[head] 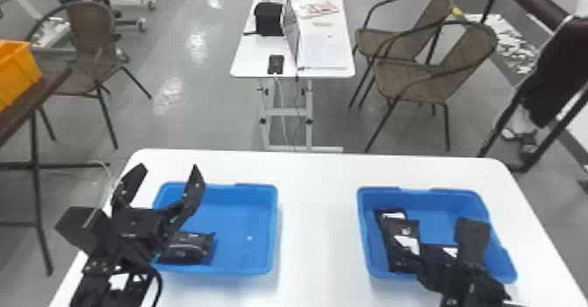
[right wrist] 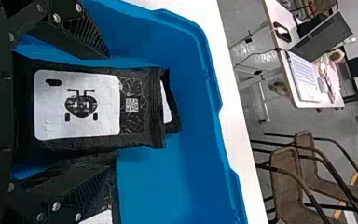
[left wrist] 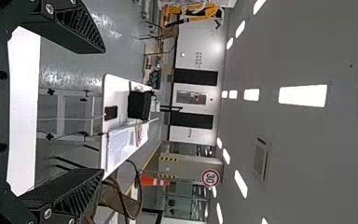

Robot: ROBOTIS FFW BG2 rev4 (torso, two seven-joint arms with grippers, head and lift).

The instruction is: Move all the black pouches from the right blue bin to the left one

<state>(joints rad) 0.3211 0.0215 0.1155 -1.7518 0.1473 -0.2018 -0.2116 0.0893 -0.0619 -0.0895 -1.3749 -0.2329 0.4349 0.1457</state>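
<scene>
Well, overlapping black pouches [head: 400, 231], right blue bin [head: 437, 199] — brown chairs [head: 415, 81] beyond.

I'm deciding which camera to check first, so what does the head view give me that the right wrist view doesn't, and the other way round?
Head view: the left blue bin with a black pouch in it, the open left gripper, and an orange bin.

Right wrist view: a pouch label's drawing and square code, close up between the right gripper's parted fingers.

Both: the right blue bin, its black pouches, brown chairs.
</scene>
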